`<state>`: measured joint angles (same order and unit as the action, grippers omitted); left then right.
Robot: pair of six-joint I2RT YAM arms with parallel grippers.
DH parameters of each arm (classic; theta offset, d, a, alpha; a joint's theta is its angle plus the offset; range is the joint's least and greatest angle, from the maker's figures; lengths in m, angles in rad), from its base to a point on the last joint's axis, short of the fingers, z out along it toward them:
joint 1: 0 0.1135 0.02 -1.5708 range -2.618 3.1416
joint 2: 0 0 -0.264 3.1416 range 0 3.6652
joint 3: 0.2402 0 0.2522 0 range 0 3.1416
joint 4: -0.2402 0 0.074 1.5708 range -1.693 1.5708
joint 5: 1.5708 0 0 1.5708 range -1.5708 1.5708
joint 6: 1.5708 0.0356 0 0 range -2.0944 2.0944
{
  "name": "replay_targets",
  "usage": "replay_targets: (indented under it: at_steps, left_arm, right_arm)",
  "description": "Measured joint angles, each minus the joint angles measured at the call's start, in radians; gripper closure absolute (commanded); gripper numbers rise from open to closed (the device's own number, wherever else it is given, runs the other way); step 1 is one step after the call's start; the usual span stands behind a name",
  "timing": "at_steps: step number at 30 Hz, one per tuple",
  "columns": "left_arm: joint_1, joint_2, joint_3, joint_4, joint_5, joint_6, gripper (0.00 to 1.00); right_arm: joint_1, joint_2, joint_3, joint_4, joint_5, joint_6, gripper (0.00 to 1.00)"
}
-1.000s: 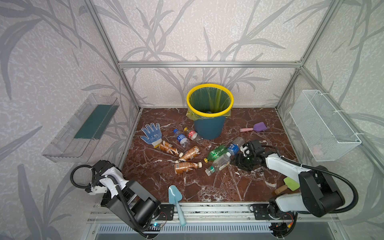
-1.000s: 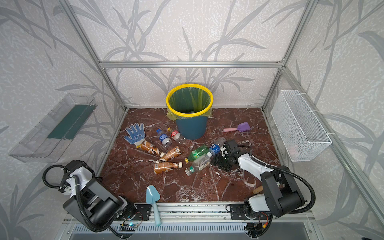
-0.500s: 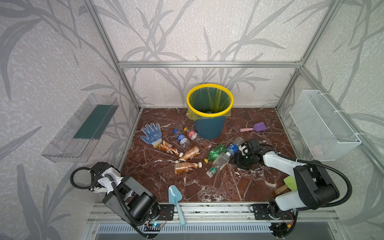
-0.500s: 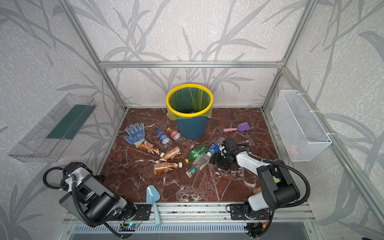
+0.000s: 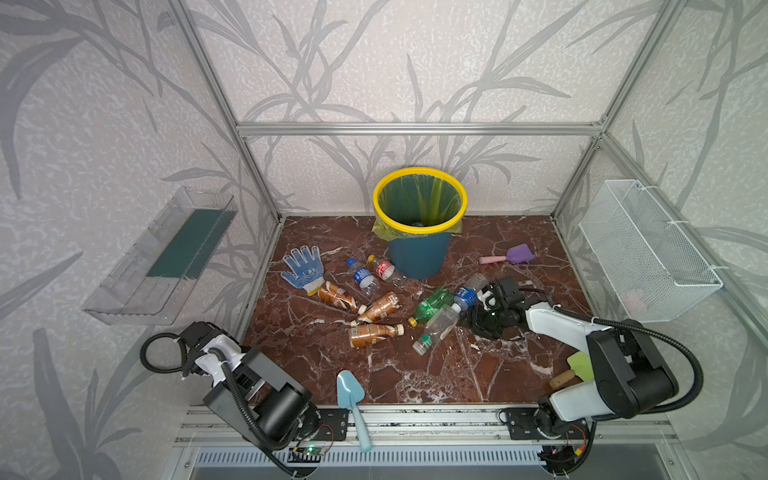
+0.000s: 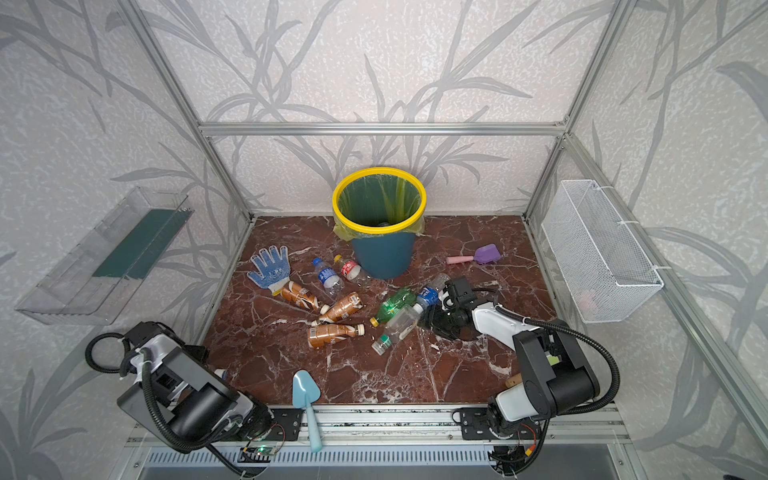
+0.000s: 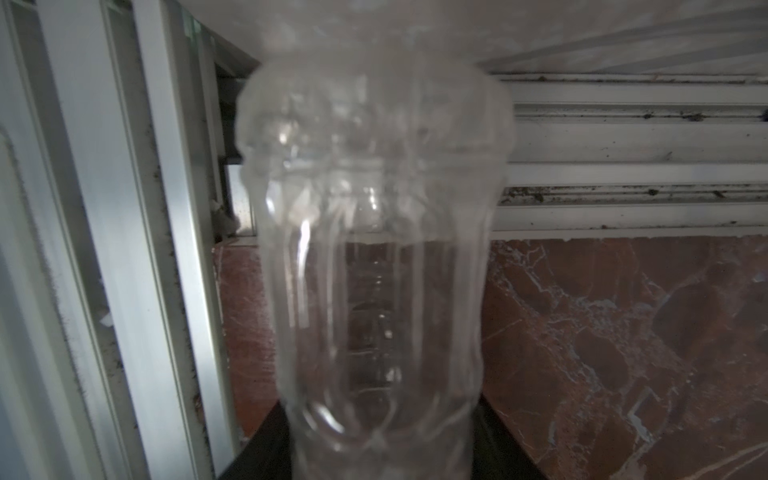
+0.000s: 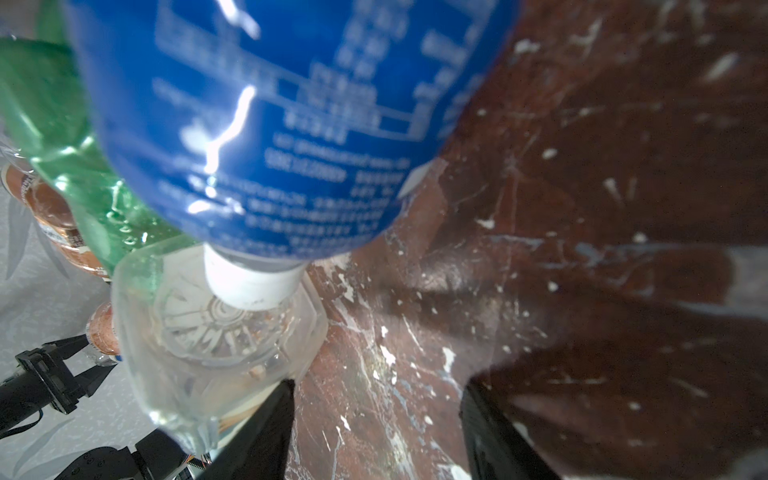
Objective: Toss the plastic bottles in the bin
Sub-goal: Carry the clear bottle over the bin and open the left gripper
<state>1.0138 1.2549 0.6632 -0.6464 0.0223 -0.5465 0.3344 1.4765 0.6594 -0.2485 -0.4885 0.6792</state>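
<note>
The bin (image 5: pixel 419 226) stands at the back, dark teal with a yellow rim, also in the other top view (image 6: pixel 380 226). Several plastic bottles lie on the floor: brown ones (image 5: pixel 376 334), a green one (image 5: pixel 432 303), a clear green-capped one (image 5: pixel 438 326) and a blue-labelled one (image 5: pixel 467 293). My right gripper (image 8: pixel 376 386) is open just beside that blue-labelled bottle (image 8: pixel 270 124), with only floor between its fingers. In the left wrist view my left gripper (image 7: pixel 380 405) is shut on a clear bottle (image 7: pixel 374 249) at the front left corner. In both top views the left arm (image 5: pixel 232 365) hides that gripper.
A blue-dotted glove (image 5: pixel 303 268) lies at the left. A purple scoop (image 5: pixel 515 254), a light blue scoop (image 5: pixel 351 399) and a green scoop (image 5: pixel 579 365) lie about. A wire basket (image 5: pixel 644 249) hangs on the right wall and a clear tray (image 5: pixel 166 253) on the left.
The left arm has shifted slightly at the front left corner. The right arm's elbow has drawn in a little, and its gripper stays by the blue-labelled bottle.
</note>
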Motion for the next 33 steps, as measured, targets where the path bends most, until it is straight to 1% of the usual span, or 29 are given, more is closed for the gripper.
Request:
replay_targets:
  at_steps: [2, 5, 7, 11, 15, 21, 24, 29, 33]
  left_arm:
    - [-0.016, -0.002, 0.0, 0.002, 0.01, 0.006, 0.51]
    - [-0.082, -0.025, 0.0, 0.003, 0.029, 0.015, 0.51]
    - [-0.147, -0.057, 0.0, 0.006, 0.039, 0.016, 0.51]
    - [-0.314, -0.11, 0.0, 0.01, 0.05, 0.013, 0.52]
    - [-0.47, -0.127, 0.0, 0.011, 0.059, 0.0, 0.52]
    - [-0.658, -0.128, 0.005, 0.009, 0.108, -0.026, 0.51]
    - [-0.745, -0.128, 0.04, -0.005, 0.146, -0.025, 0.52]
    - [-0.859, -0.138, 0.11, -0.01, 0.215, -0.024, 0.56]
    - [-0.927, -0.196, 0.118, -0.014, 0.245, -0.026, 0.58]
  right_arm:
    - [0.0, -0.001, 0.0, 0.0, 0.001, 0.0, 0.35]
    - [0.0, -0.006, 0.0, -0.002, 0.002, 0.0, 0.35]
    - [0.0, -0.012, 0.0, -0.004, 0.006, 0.0, 0.35]
    - [0.0, -0.029, 0.0, -0.014, 0.017, 0.001, 0.35]
    - [0.0, -0.048, 0.0, -0.021, 0.027, 0.004, 0.35]
    - [0.0, -0.072, 0.008, -0.045, 0.045, 0.01, 0.35]
    - [0.0, -0.092, 0.014, -0.054, 0.055, 0.014, 0.35]
    - [0.0, -0.127, 0.015, -0.079, 0.072, 0.027, 0.36]
    - [0.006, -0.165, 0.015, -0.105, 0.089, 0.032, 0.36]
